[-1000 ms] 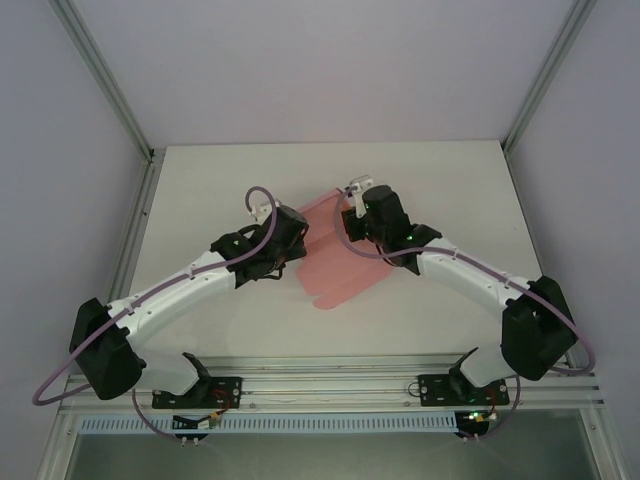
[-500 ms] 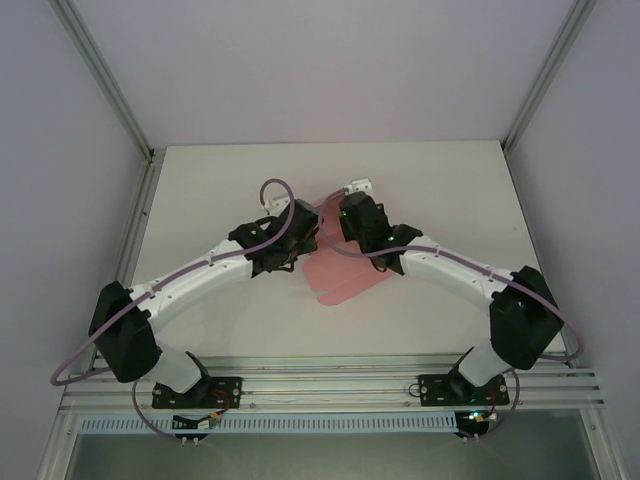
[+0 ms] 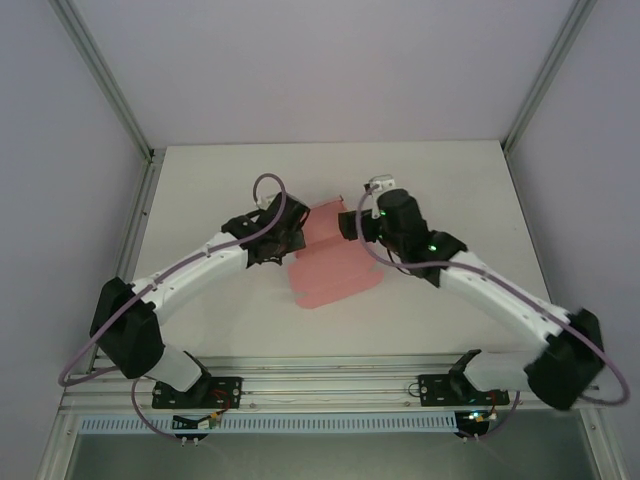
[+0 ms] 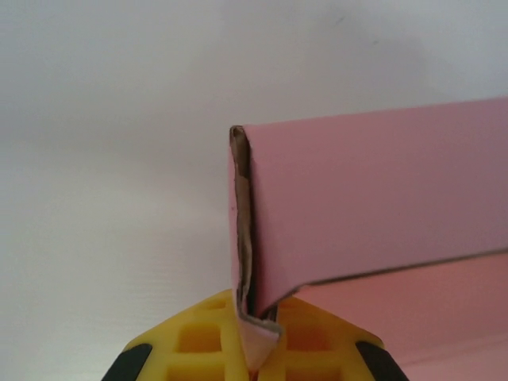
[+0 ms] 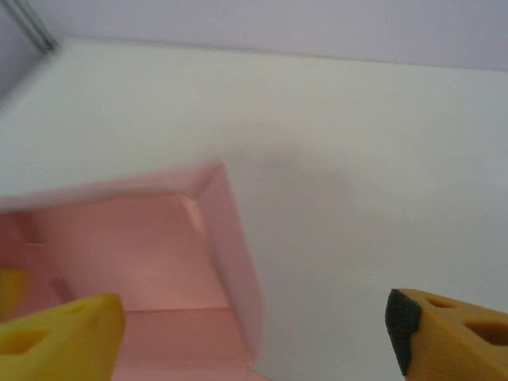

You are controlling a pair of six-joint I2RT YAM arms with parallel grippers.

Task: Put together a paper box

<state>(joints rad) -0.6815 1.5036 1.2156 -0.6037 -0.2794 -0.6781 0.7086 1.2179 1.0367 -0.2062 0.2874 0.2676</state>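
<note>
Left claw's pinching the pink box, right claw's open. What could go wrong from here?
1. The left claw is shut on a thin flap at a corner of the paper box. A hard pull could tear or crease it.
2. The right claw is open near the raised wall and grips nothing. The box is held by one pinch alone, so it may swivel or unfold.

Quick count here: one pink box [image 3: 330, 262], one bench [image 3: 440, 180] under it, one left arm [image 3: 190, 275] plus one right arm [image 3: 490, 290], so two of those.
</note>
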